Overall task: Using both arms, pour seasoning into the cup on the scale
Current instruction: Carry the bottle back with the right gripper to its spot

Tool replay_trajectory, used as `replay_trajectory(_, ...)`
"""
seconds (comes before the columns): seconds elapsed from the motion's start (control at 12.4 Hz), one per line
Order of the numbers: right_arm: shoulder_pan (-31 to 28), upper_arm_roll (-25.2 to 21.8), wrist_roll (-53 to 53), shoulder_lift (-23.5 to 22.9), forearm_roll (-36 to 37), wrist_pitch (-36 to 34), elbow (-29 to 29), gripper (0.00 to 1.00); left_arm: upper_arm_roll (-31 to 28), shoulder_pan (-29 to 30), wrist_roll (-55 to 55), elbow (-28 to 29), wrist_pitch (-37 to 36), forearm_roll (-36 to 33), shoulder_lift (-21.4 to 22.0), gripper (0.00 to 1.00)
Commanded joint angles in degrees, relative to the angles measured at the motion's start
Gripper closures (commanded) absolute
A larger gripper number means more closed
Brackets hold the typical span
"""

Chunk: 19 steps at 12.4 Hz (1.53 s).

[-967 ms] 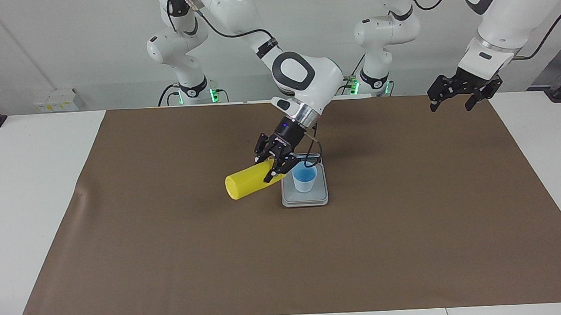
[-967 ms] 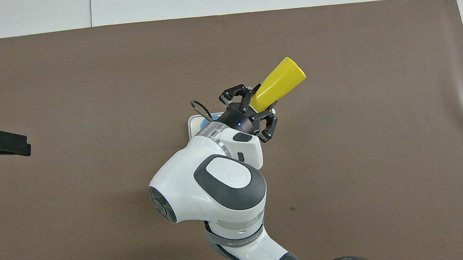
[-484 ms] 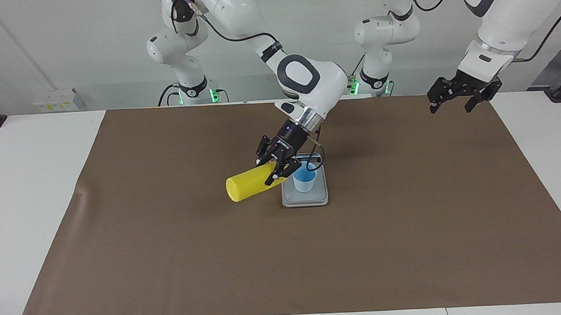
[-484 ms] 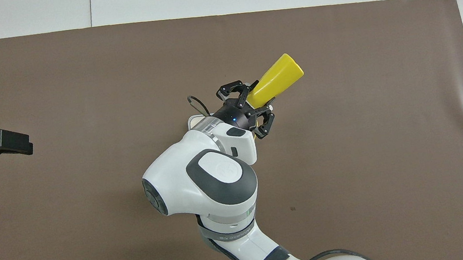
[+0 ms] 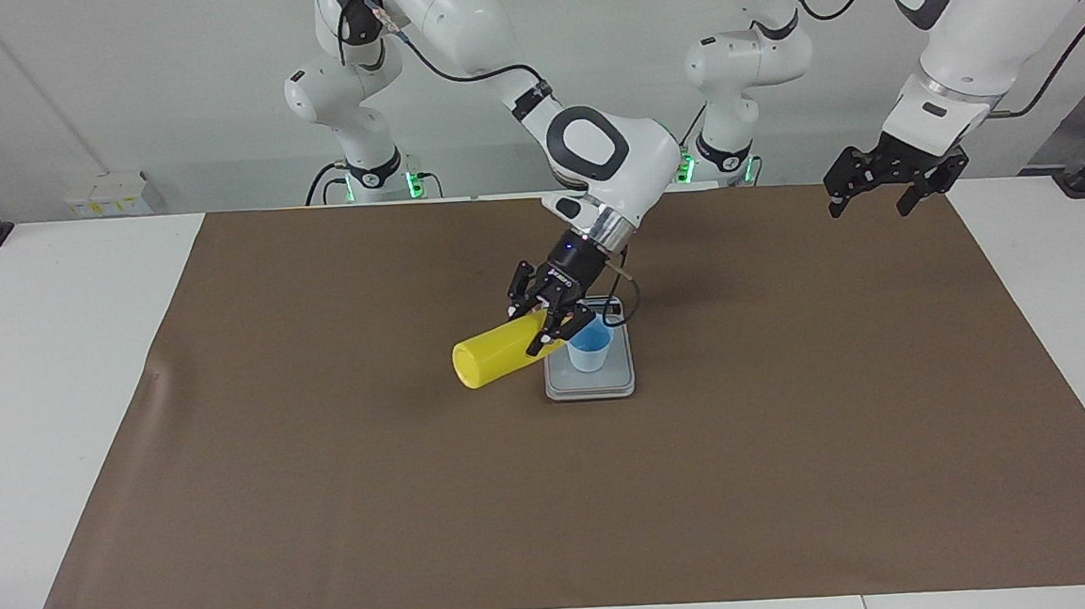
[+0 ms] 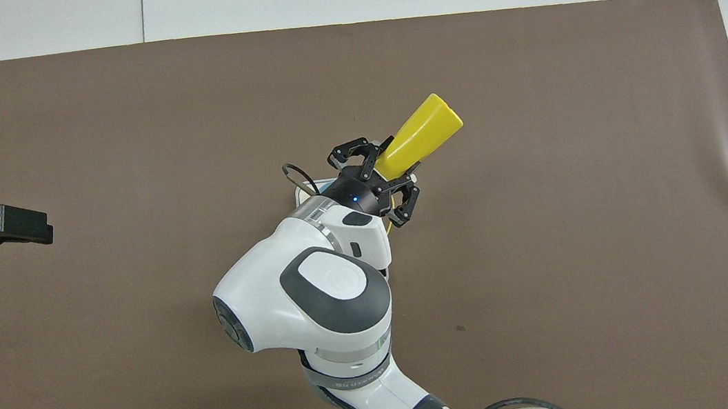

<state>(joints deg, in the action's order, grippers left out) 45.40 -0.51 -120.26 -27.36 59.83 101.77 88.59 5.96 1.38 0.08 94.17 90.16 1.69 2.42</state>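
I am mid-pour: my right gripper [image 5: 551, 323] pinches the seasoning [image 5: 499, 357] tipped nearly flat, nozzle end at the cup [image 5: 590, 347] on the scale [image 5: 590, 386], my left gripper [image 5: 883, 180] waits spread well clear, and next I judge a steadier tilt is needed.

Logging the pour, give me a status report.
Right gripper shut on seasoning bottle, tipped over cup on scale. Left gripper waits, raised. Nothing obstructing.
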Motion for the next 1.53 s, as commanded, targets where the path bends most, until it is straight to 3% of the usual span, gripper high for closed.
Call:
replay_trajectory(0.0, -0.3, 0.4, 0.6, -0.5, -0.4, -0.9, -1.6, 1.00, 0.6, 1.3, -0.3, 0.9, 0.5, -0.6, 1.0, 0.00)
replay_trajectory(0.24, -0.3, 0.4, 0.9, -0.6, -2.2, -1.2, -2.2, 1.00, 0.6, 1.2, -0.2, 0.9, 0.5, -0.6, 1.0, 0.00)
replay_trajectory(0.48, -0.7, 0.5, 0.7, 0.2, -9.2, -0.4, -2.5, 1.00, 0.6, 1.2, -0.2, 0.9, 0.5, -0.6, 1.0, 0.00)
replay_trajectory(0.89, -9.0, 0.3, 0.9, 9.1, -32.9, 8.4, -2.2, 1.00, 0.6, 1.2, -0.2, 0.9, 0.5, -0.6, 1.0, 0.00)
replay_trajectory(1.13, -13.1, 0.3, 1.2, 11.7, -40.5, 8.4, -2.0, 1.00, 0.6, 1.2, -0.2, 0.9, 0.5, -0.6, 1.0, 0.00)
replay_trajectory(1.45, -22.7, 0.4, 6.8, 16.9, -58.8, 8.4, 0.4, 1.00, 0.6, 1.2, -0.2, 0.9, 0.5, -0.6, 1.0, 0.00)
